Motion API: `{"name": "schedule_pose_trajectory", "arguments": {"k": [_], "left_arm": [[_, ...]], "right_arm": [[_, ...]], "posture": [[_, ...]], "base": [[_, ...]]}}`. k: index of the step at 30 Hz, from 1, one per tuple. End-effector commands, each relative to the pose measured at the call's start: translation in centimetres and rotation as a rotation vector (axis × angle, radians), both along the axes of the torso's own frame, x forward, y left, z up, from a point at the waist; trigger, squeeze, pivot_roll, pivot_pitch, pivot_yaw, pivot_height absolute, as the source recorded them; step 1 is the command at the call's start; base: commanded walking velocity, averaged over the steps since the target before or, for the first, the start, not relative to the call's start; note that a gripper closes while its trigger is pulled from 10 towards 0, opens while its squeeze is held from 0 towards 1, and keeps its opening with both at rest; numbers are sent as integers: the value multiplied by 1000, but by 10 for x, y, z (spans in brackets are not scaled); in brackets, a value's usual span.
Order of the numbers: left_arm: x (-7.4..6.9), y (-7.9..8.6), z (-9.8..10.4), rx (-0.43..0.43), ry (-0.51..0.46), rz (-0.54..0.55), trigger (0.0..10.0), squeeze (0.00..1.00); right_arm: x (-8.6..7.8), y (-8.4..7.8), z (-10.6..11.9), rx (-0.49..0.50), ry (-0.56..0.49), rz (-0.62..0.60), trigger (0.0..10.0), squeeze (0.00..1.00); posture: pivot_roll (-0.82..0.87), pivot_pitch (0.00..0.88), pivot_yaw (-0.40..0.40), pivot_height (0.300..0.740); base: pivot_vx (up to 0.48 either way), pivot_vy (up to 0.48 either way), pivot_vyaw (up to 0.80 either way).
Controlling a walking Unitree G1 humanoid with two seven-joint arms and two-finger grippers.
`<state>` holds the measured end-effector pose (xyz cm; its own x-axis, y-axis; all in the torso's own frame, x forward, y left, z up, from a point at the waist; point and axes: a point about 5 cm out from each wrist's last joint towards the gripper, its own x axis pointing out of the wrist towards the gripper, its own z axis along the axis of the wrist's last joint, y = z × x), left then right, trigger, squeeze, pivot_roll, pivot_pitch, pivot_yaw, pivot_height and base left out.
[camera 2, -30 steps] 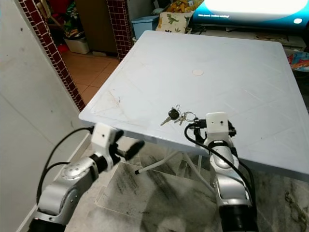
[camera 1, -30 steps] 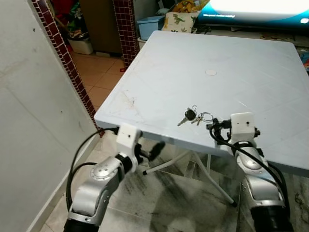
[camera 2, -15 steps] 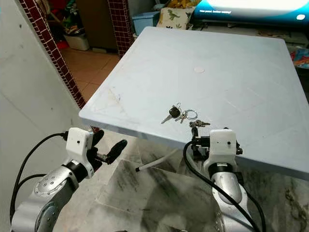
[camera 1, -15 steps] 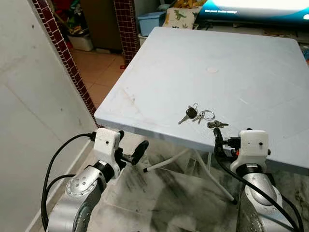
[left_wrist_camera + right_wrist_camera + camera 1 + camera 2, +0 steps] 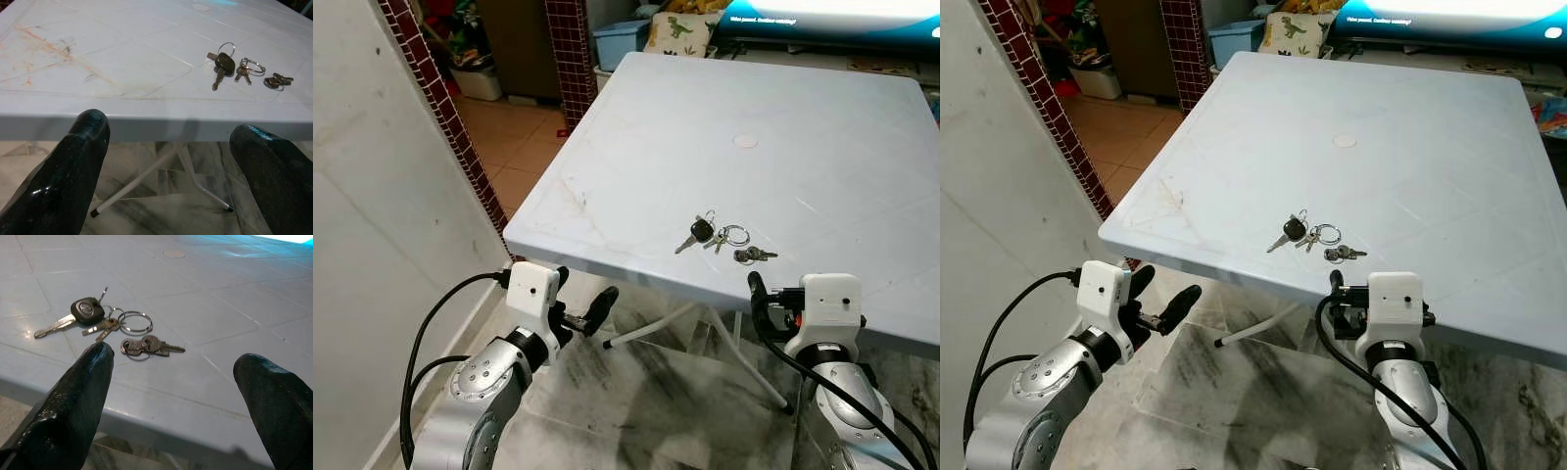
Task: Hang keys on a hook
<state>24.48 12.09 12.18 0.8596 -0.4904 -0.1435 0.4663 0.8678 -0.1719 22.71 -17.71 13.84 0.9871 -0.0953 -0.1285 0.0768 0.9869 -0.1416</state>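
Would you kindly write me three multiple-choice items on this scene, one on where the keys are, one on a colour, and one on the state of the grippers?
1. Where does the bunch of metal keys on linked rings lie?
A. On the tiled floor
B. On the pale square plastic table, near its front edge
C. Between the right gripper's fingers

2. What colour is the head of the largest key?
A. Black
B. Red
C. Yellow

3. How are the two grippers?
A. Both shut on keys
B. Left open, right shut
C. Both open and holding nothing

Answers: 1 B, the keys rest on the tabletop; 2 A, its head is black; 3 C, the left gripper and right gripper show spread fingers above table height.
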Motion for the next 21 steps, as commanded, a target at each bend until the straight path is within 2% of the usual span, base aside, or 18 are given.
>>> {"name": "schedule_pose_trajectory", "arguments": {"k": [1, 21], "left_arm": [[-2, -2, 1, 4, -7, -14, 10000, 0], [-2, -7, 2, -5, -2, -38, 10000, 0]], "right_arm": [[-2, 2, 4, 4, -4, 16, 10000, 0], [-1, 6, 3, 9, 19, 28, 10000, 0]], "posture": [[-23, 79, 71, 740], [-16, 83, 74, 740]], "base": [[311, 0, 0], [295, 0, 0]]}}
